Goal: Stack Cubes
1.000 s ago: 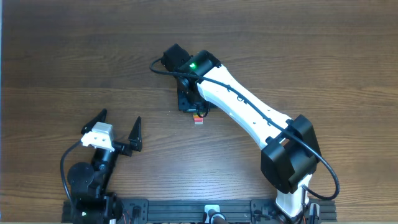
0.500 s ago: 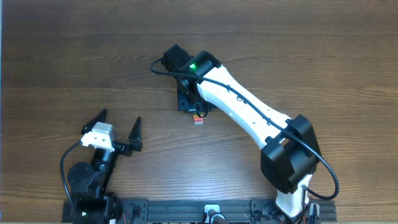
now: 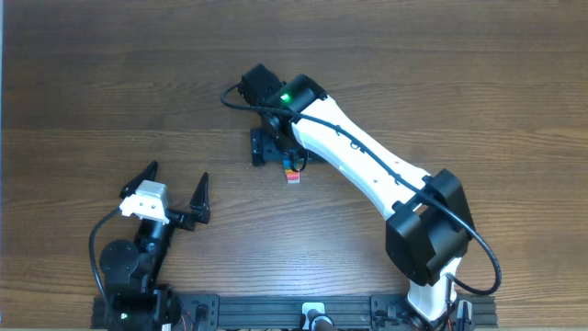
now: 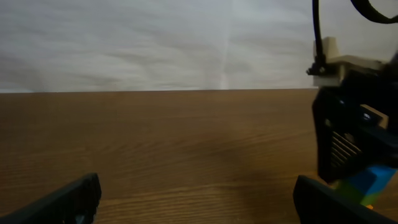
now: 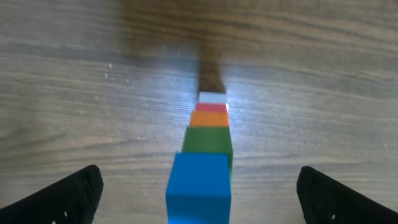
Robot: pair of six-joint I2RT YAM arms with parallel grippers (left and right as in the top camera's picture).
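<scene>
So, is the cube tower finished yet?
Looks finished: the small blue cube sits on the green cube, orange cube, red cube and white cube, one tower on the brown wooden table. Nothing is in hand: the right tool hangs open above the tower, the left tool sits open and empty well off to the left. Every cube in view is stacked, so probably only backing away is left.

Overhead; left wrist level, right wrist steeply down — common cube stack (image 5: 208, 146)

Top view: stack of cubes (image 3: 293, 176) mostly hidden under right gripper (image 3: 280, 150); only a red-and-pale sliver shows beside it, too small to read further. Right wrist view: top blue cube (image 5: 199, 186) cut by edge. Left wrist view: stack blurred, partly behind that gripper, cut by edge.
</scene>
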